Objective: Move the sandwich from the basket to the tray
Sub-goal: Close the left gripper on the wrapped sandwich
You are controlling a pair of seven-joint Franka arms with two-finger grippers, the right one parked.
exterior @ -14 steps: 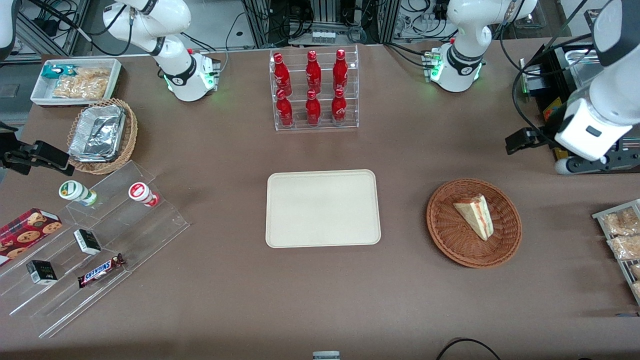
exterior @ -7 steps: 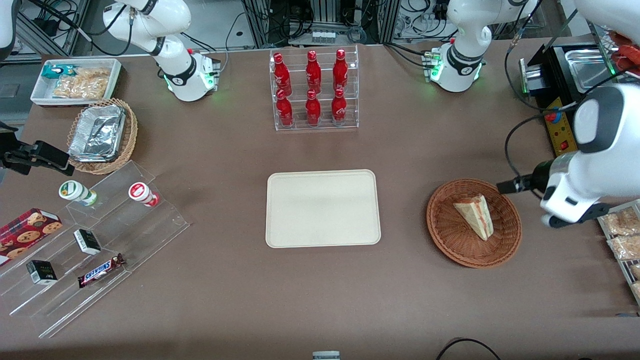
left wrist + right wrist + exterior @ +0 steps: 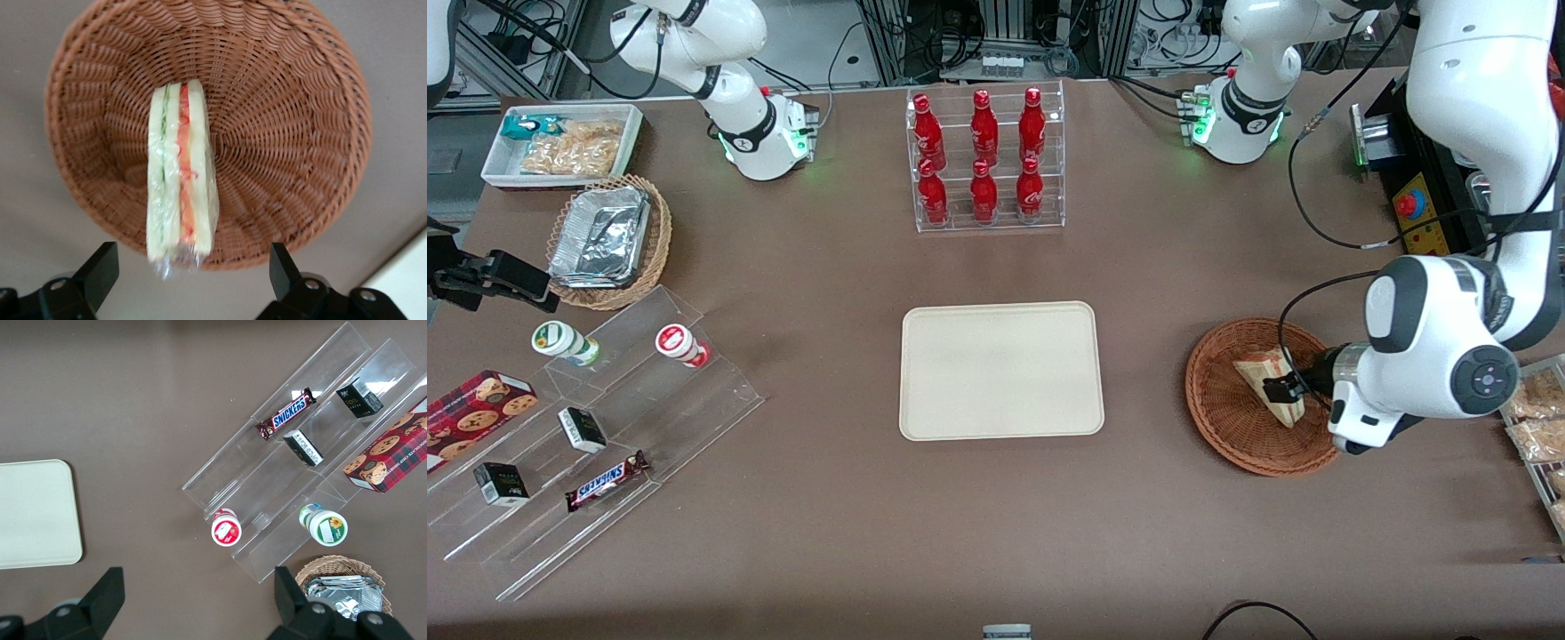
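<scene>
The sandwich [image 3: 1258, 369], a wrapped white wedge with red and green filling, lies in the reddish-brown wicker basket [image 3: 1227, 418]. In the left wrist view the sandwich [image 3: 179, 180] lies on its edge in the basket [image 3: 287, 120], its wide end at the rim. My left gripper [image 3: 1352, 422] hangs over the basket's edge toward the working arm's end. It is open and empty [image 3: 193, 273], with its fingers apart either side of the sandwich's wide end and above it. The cream tray [image 3: 1000, 369] lies flat and bare at the table's middle.
A clear rack of red bottles [image 3: 983, 160] stands farther from the front camera than the tray. Bagged snacks [image 3: 1534, 418] lie at the working arm's end. Acrylic steps with small goods [image 3: 596, 427] and a lighter basket with foil containers [image 3: 605, 240] are toward the parked arm's end.
My left arm has swung down and in from the table's working-arm end. The gripper now hangs over the basket's edge beside the sandwich. The sandwich has not moved.
</scene>
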